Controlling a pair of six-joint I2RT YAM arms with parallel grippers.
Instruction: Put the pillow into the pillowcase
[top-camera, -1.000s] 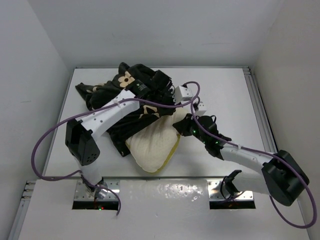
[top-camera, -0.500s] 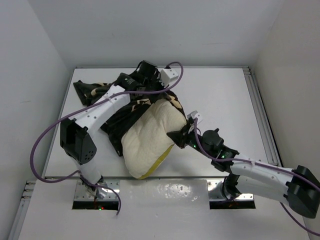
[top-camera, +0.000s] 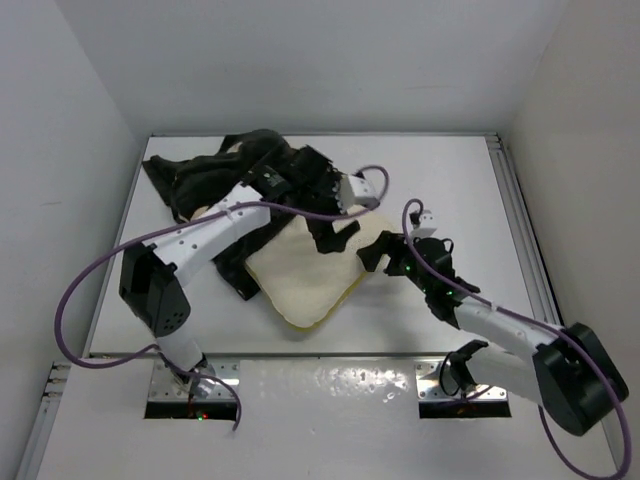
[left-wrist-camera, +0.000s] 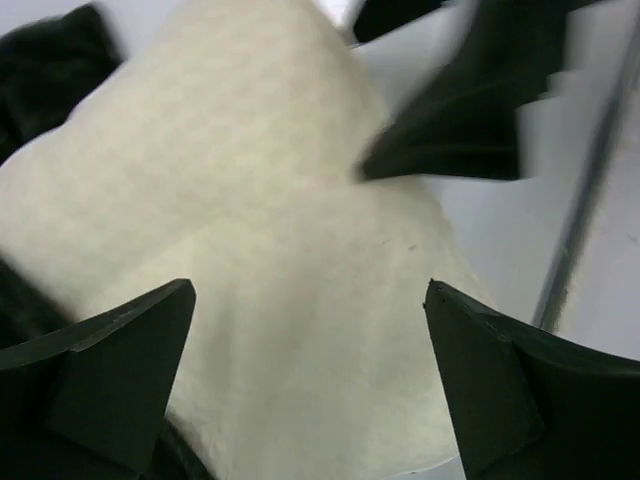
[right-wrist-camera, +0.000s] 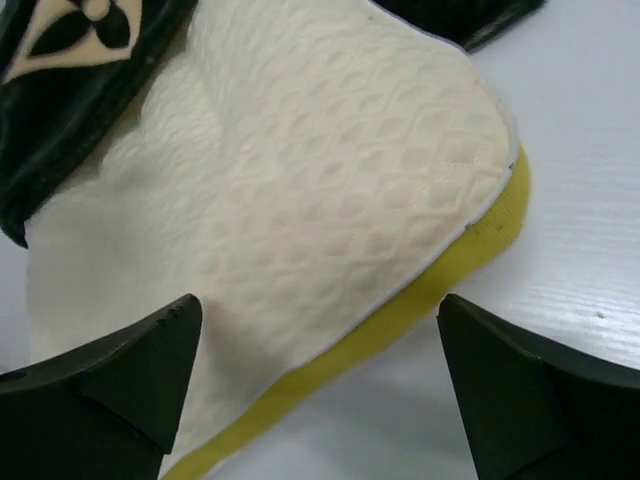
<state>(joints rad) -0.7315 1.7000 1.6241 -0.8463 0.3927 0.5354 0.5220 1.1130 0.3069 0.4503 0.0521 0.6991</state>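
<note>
The cream dimpled pillow (top-camera: 305, 282) lies flat on the table, its yellow side edge (right-wrist-camera: 400, 315) showing. The black pillowcase (top-camera: 205, 180) with tan flowers (right-wrist-camera: 70, 28) is bunched at the far left and covers the pillow's far-left end. My left gripper (top-camera: 330, 230) hovers open over the pillow's far edge; the left wrist view shows its fingers spread (left-wrist-camera: 310, 290) above the bare pillow (left-wrist-camera: 250, 230). At the pillow's right corner my right gripper (top-camera: 380, 252) stands open, and in its own view (right-wrist-camera: 320, 300) nothing sits between the fingers.
White walls close in the table on three sides. A metal rail (top-camera: 520, 220) runs along the table's right edge. The purple cables (top-camera: 95, 270) loop off both arms. Bare white tabletop (top-camera: 440, 180) lies to the right of the pillow.
Both grippers went from shut to open and let go of the fabric. The lifted pillow dropped flat onto the table. The left gripper moved right and nearer, the right gripper moved back.
</note>
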